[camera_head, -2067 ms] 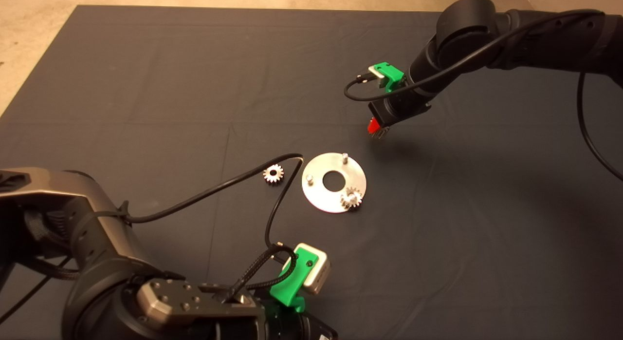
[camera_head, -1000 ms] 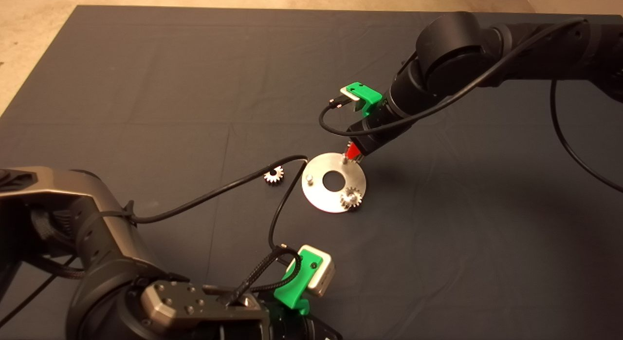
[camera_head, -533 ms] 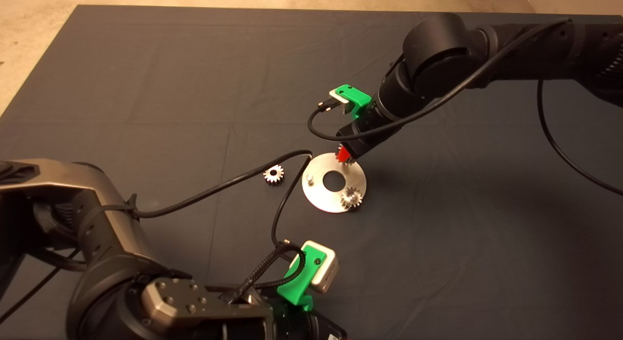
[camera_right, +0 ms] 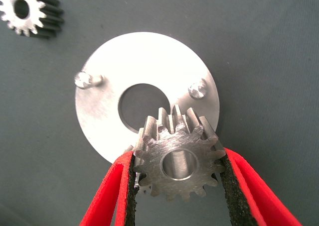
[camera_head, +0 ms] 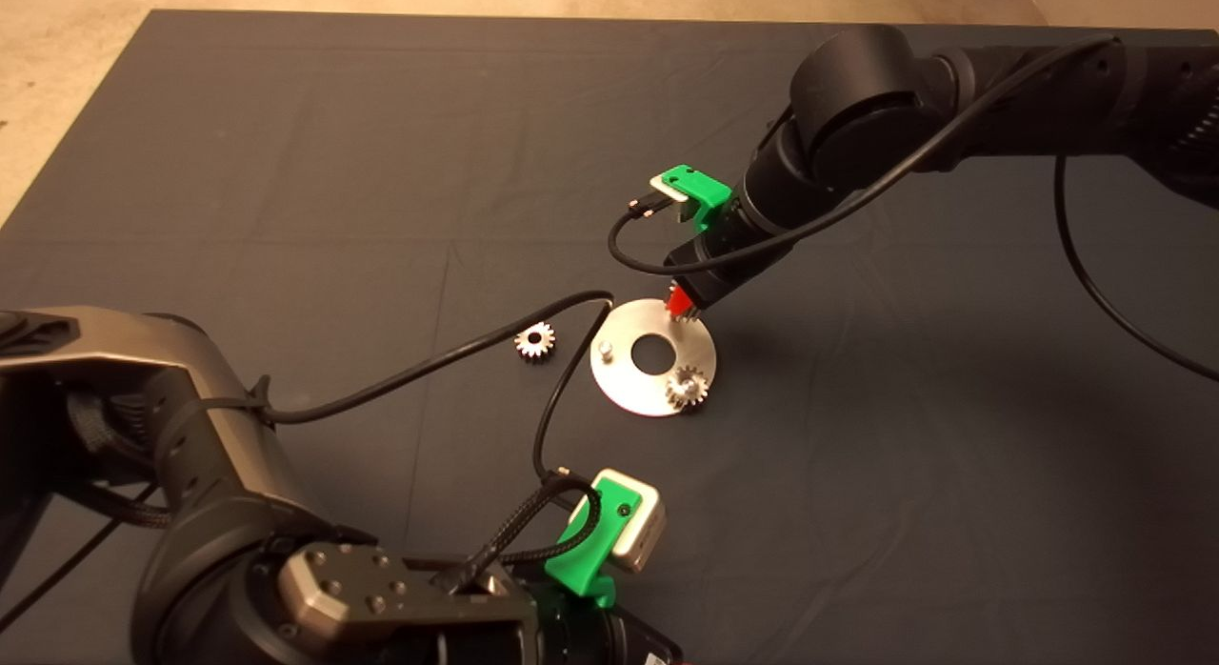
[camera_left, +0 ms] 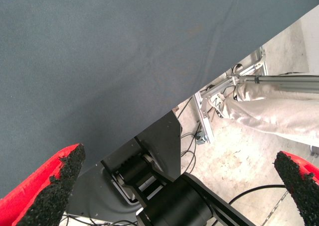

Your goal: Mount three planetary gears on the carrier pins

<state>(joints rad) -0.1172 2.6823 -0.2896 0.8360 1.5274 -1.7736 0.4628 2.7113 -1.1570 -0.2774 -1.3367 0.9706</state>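
Dark mat [camera_head: 286, 170] over the desk, pale floor [camera_head: 57, 36] beyond its far edge. Carrier disc [camera_head: 624, 384] lay flat near the mat's middle.

Right pincer [camera_head: 680, 305] hung over the disc's far rim, clamped on one planetary gear [camera_right: 179, 159]. Gear was held flat by its toothed flanks, bore facing up the wrist camera, probably so the bore could be lined up with a pin and lowered straight on. In the right wrist view it covered the disc's near rim; whether a pin sat under it could not be told.

Count of gears: three. One in the pincer, one seated [camera_head: 687, 387] at the disc's near-right rim, one loose on the mat [camera_head: 535, 341] just left of the disc. Pins showing bare in the head view: one [camera_head: 604, 348].

Left pincer [camera_left: 174, 186] waited at the bottom middle of the head view, fingers wide apart, nothing between them. A person's trouser leg [camera_left: 279, 109] showed beyond the mat.
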